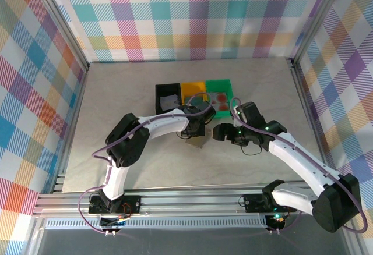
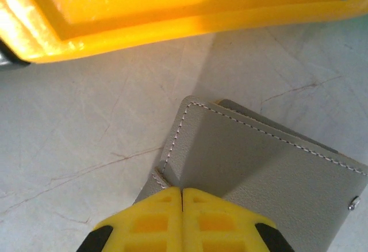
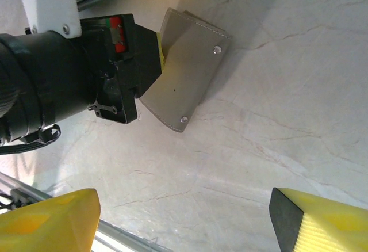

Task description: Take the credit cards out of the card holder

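Your left gripper (image 2: pixel 182 199) is clamped on the card holder (image 2: pixel 259 160) by its stitched edge, right gripper (image 3: pixel 183 220) gaping empty; it looks light and floppy, so an edge-hold suits.

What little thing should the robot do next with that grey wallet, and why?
Probably bring the open right jaws to the free edge of the card holder and pinch it. The left jaws are shut on one edge and it is folded closed, so nothing inside can be reached yet.
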{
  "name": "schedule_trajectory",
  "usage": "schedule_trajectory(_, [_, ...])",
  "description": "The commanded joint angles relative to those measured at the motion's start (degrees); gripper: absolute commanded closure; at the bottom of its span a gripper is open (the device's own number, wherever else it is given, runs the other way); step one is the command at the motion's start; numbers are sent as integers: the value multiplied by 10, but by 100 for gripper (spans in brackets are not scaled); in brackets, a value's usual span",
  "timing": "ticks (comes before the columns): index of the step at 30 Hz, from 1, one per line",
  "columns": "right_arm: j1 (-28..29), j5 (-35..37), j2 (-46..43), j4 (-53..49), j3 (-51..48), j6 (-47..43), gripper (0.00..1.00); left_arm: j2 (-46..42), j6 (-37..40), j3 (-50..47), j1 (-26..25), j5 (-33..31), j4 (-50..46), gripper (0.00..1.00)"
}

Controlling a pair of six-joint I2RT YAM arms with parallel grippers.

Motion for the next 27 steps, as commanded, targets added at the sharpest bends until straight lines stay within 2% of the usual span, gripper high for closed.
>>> schedule_trajectory(1, [-2, -42, 13, 38, -11, 35, 23, -27, -12, -19, 3, 18, -25, 100])
schedule_trajectory(7, [-3, -58, 37, 77, -33, 97, 33, -59, -44, -54, 2, 51, 0, 100])
schedule_trajectory(16, [-1, -117, 104, 171, -47, 178, 68, -92, -90, -113, 2, 89, 55, 100])
schedule_trajectory(21, [2, -124, 140, 181, -24, 178, 73, -130, -91, -142, 4, 74, 79, 100])
schedule_trajectory(27, [6, -87, 167, 148, 5, 157, 75, -174, -79, -189, 25, 75, 107, 100])
